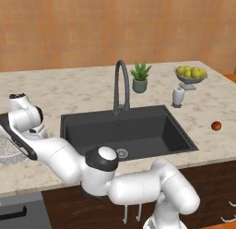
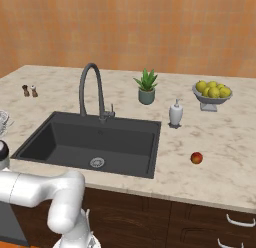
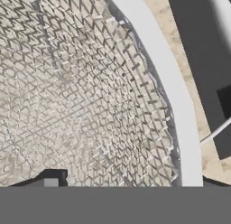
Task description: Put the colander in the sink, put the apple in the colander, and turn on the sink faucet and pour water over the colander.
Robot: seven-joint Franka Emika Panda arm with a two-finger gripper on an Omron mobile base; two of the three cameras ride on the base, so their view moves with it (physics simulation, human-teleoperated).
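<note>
Red-orange apple, dark grey sink (silver drain).

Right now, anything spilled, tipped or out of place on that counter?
Nothing stands out. The fruit bowl, plant and soap dispenser stand upright, the apple sits right of the dry sink, and the colander sits on the counter.

One sink set in the bench, one sink faucet behind it. One colander at the far left. One apple alone on the right. One potted plant, one white dispenser, one bowl of yellow-green fruits, and two small shakers far left.
</note>
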